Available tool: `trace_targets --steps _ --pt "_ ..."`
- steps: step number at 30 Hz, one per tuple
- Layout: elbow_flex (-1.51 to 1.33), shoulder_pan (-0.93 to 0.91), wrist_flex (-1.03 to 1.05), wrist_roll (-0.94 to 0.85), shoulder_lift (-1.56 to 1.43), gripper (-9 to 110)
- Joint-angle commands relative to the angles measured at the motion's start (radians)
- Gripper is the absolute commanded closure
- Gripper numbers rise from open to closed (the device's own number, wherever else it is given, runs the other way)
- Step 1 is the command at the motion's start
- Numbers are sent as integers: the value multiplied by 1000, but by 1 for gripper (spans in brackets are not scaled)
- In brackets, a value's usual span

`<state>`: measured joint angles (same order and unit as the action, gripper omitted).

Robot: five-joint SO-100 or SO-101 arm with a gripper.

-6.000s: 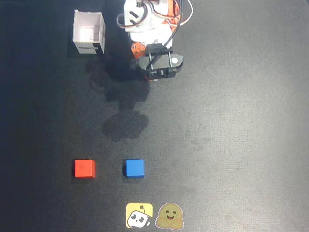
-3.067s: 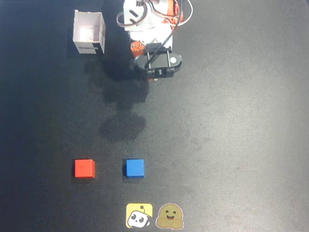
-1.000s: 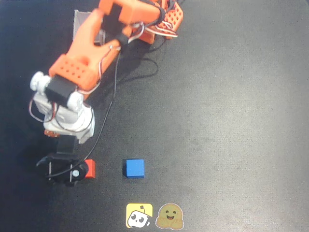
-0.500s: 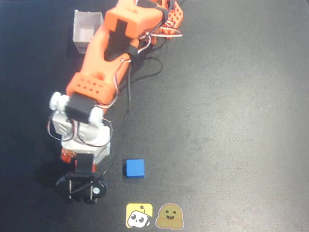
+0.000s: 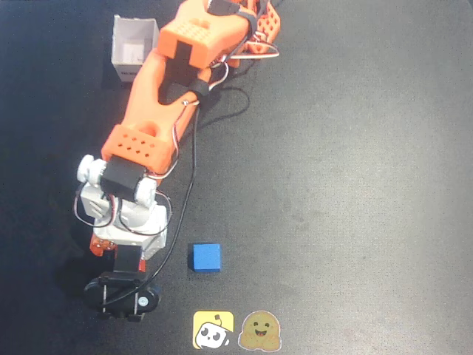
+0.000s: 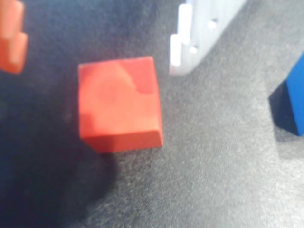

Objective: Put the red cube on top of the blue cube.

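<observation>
I've got the gripper [image 6: 95, 38] spread apart over the red cube [image 6: 118, 102] on the surface [image 5: 355, 185] to straddle it, blue cube [image 5: 206, 257] just beside.

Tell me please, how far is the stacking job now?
Done: the arm has reached out over the red cube, which the wrist view shows between the open fingers. In hand: lining up the grasp; the cube sits on the table, not gripped. Left: closing, lifting, and placing it on the blue cube, which is bare on top.
</observation>
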<state>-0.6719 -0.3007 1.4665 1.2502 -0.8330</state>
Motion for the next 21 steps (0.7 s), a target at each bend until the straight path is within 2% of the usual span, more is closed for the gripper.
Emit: trace_targets --steps 1,21 --pt "-28 3 -43 -11 -14 77" --pt "-202 -8 -187 -71 5 78"
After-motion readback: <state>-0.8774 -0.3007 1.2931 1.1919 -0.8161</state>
